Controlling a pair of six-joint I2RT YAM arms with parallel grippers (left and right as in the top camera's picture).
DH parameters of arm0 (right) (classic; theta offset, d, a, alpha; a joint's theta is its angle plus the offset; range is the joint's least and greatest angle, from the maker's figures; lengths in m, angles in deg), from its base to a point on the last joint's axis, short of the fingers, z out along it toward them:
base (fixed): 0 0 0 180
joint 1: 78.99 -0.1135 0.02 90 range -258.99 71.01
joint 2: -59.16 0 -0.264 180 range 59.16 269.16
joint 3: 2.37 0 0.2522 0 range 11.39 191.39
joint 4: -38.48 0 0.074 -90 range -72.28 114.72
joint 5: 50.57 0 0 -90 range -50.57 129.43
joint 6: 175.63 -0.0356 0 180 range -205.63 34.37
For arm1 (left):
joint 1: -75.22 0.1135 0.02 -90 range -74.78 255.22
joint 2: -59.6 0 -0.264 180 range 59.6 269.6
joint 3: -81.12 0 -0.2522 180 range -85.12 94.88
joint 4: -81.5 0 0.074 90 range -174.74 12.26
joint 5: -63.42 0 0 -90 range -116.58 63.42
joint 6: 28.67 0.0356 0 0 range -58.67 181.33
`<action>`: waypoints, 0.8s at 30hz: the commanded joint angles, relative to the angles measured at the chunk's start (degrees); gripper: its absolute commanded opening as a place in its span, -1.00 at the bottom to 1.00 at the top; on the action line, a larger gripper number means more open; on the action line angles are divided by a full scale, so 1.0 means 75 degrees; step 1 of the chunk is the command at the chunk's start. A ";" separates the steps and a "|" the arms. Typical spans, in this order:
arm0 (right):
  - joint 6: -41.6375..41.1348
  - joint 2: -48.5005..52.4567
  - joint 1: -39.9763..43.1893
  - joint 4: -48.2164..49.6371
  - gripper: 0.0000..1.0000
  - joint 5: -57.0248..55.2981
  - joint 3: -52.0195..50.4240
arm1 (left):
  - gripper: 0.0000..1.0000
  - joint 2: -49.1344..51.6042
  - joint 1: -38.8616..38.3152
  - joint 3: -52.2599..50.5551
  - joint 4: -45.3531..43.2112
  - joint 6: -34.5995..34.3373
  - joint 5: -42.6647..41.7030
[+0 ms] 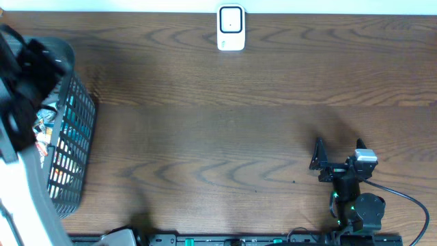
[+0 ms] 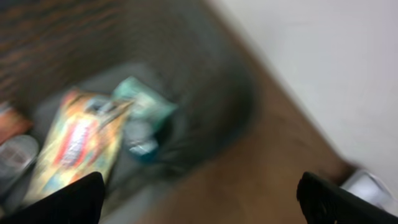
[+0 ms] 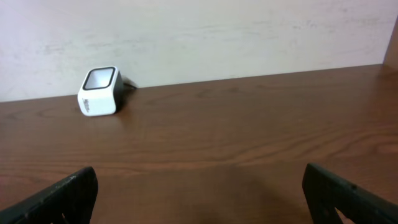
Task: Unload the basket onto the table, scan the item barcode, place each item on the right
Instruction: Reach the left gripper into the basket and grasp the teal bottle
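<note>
Left pincer [image 2: 199,186] is spread wide and empty, over the basket [image 1: 72,130] at the counter's left edge. No item is picked yet. Candidates lie inside the basket: a yellow-orange packet [image 2: 78,146] on top, a teal pack [image 2: 144,109] just beside it. Touching or overlapping, can't tell, the view is blurred. No barcode is readable on either.

Step in hand, as I judge it, is to reach in and take one item. The packet looks the best pick: flat, topmost, mostly uncovered. Come down between the basket walls with the jaws across its narrow width. Pinch an edge, not the middle, so the printed faces stay clear. Thin film will likely crumple and sag, so close firmly and lift straight up past the mesh wall.

Scanner [image 1: 231,29] stands at the counter's far edge, centre, well apart from the basket, window tilted up. The code side must end up facing that window.

Right pincer [image 3: 199,186] is also spread and empty, low over bare counter [image 1: 225,137] on the right, facing the scanner. It could help regrip if the code sits on the hidden side.
</note>
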 commanded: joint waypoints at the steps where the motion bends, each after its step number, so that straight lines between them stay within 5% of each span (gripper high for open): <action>1: 0.0070 -0.0035 -0.0152 -0.0029 0.99 -0.0064 -0.0009 | 0.96 0.0871 0.0895 0.0216 0.0533 -0.1011 0.0286; 6: 0.0070 -0.0035 -0.0152 -0.0029 0.99 -0.0064 -0.0009 | 0.96 0.1973 0.1772 0.0216 0.0944 -0.1052 -0.0737; 24: 0.0070 -0.0035 -0.0152 -0.0029 0.98 -0.0064 -0.0009 | 0.96 0.3972 0.1964 -0.0618 0.1192 -0.1454 -0.0737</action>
